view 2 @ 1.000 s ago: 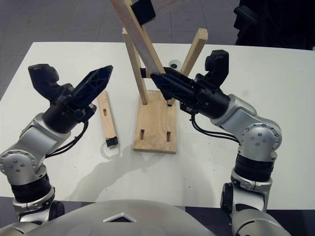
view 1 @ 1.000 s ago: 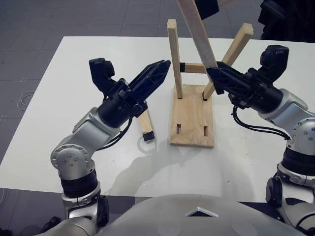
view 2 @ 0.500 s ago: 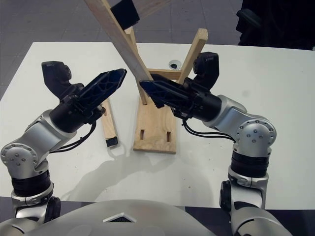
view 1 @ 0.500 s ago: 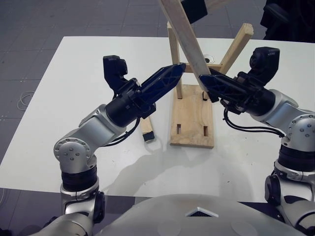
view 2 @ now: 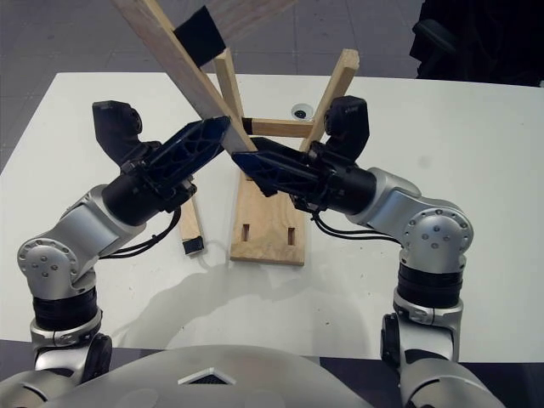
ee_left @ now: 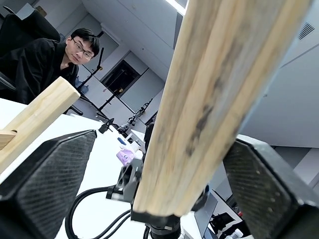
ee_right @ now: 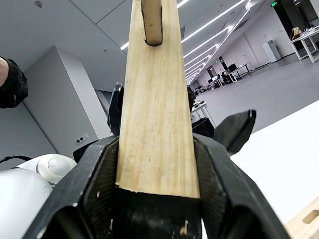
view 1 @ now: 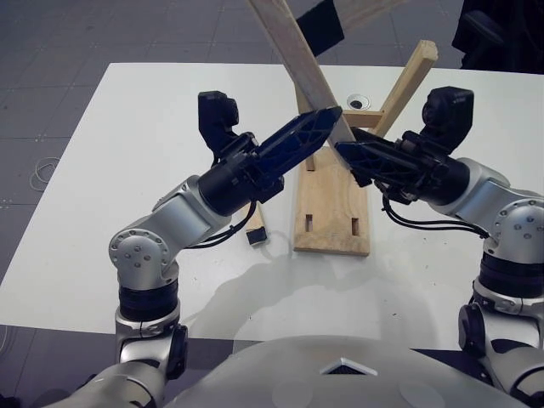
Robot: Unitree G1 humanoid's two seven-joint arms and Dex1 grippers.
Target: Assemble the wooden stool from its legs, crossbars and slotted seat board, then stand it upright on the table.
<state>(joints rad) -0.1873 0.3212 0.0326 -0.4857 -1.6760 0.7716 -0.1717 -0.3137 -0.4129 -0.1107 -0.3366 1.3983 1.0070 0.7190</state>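
Seen from the head camera, the left gripper (view 1: 321, 121) has swung in from the side over the past second and now meets the raised leg (view 1: 293, 42) just above the right gripper (view 1: 347, 153), which holds that leg's lower end aloft over the seat board (view 1: 331, 212). The leg has tipped further toward the robot's left in the same second. The move reads as preparation for a two-handed hold or a handover, before the leg is steered down to the open slots at the board's near end. The board lies flat on the table (view 1: 110, 170). At its far end two standing legs (view 2: 228, 81) are already planted, one upright and one leaning, joined by a crossbar (view 2: 272, 127). A loose piece (view 2: 189, 223) with a dark end lies just beside the board on the robot's left. In the left wrist view, the raised leg runs straight between that gripper's fingers (ee_left: 45, 174), which stand apart on either side with a gap on at least one side, so it is not yet gripped there. In the right wrist view, the fingers (ee_right: 102, 179) are pressed tight against both faces of the leg, with the end of another piece showing in a notch farther up.
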